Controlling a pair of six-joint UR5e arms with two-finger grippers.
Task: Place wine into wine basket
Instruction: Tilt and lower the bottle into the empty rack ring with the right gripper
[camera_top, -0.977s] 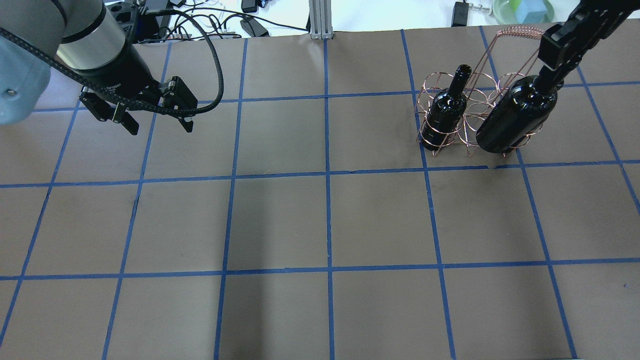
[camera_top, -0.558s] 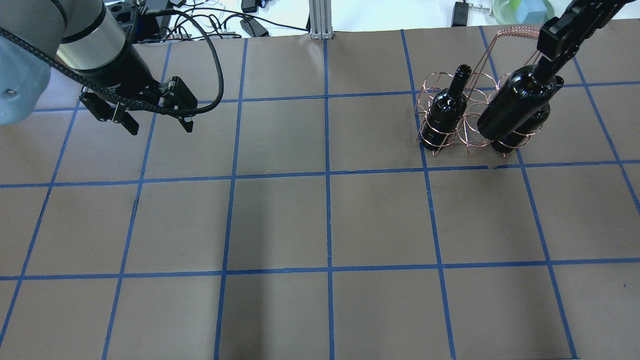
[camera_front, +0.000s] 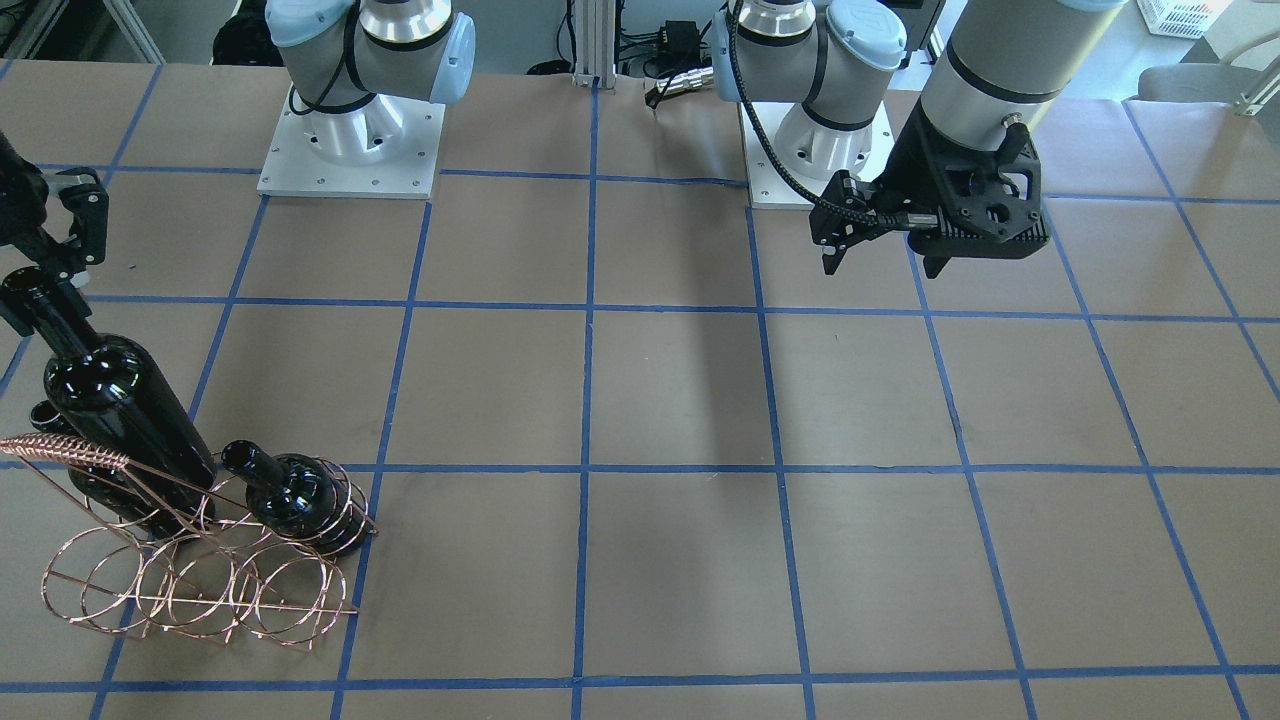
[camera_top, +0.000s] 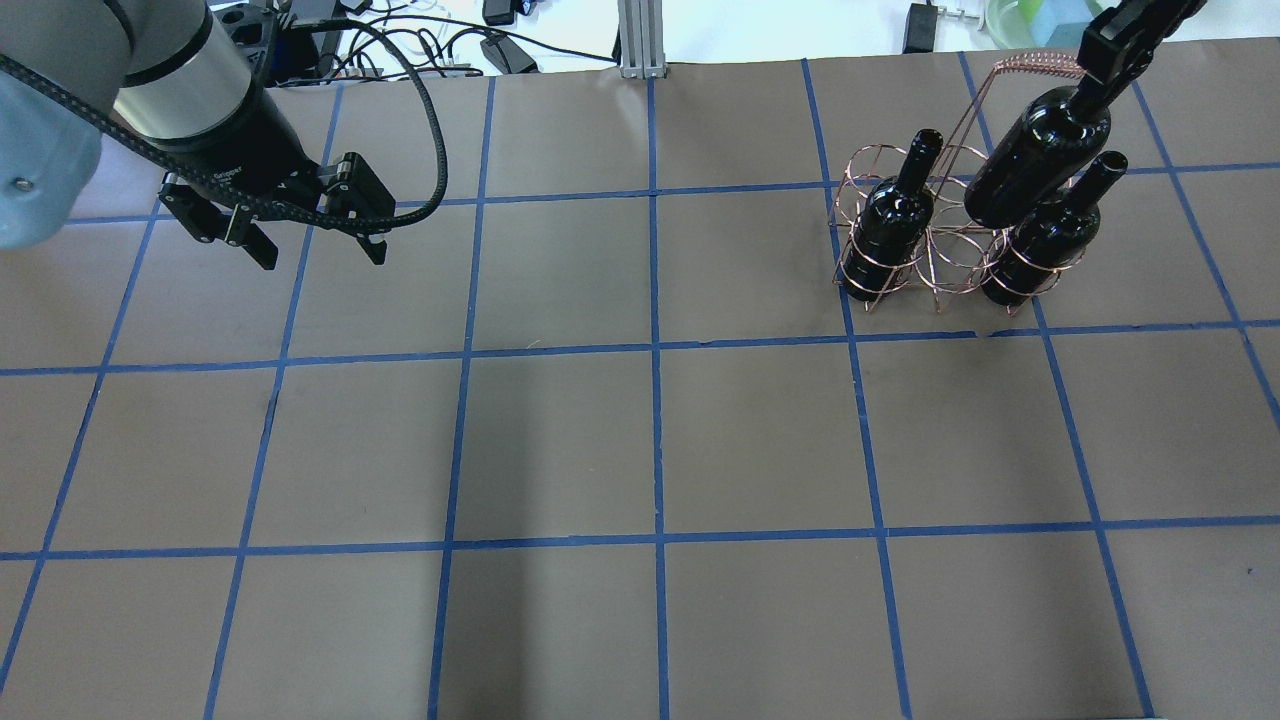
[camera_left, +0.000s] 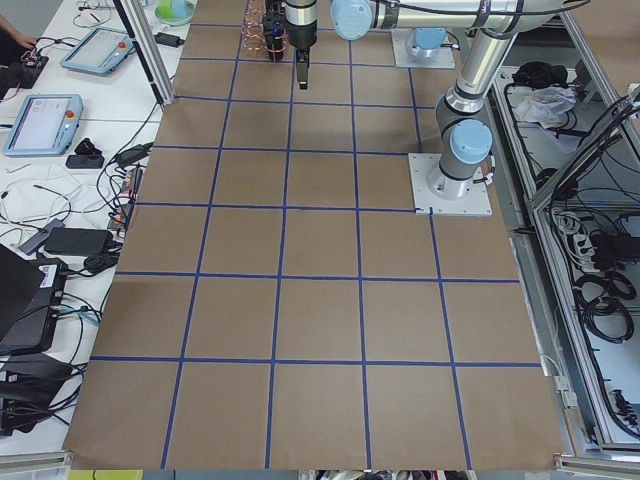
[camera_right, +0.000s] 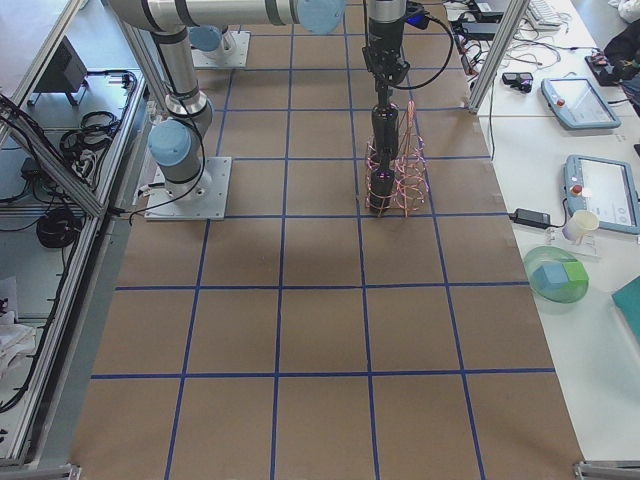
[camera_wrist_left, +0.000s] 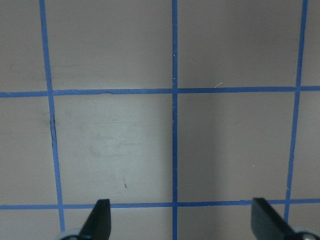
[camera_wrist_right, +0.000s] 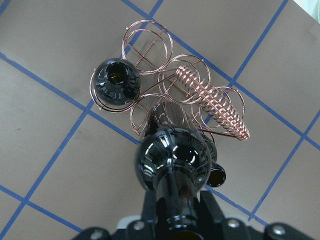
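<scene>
Right gripper (camera_top: 1100, 75), clamped on the neck of the wine (camera_top: 1040, 155), has swung it up and back. It now hangs under the gripper over the wine basket (camera_top: 950, 262), between two seated bottles (camera_top: 890, 225). Probably lining up the free middle loop.

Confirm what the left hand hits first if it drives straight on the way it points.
The table: the wrist view shows only its bare brown surface and blue tape lines ahead of the open left hand. Its height above is unclear.
</scene>
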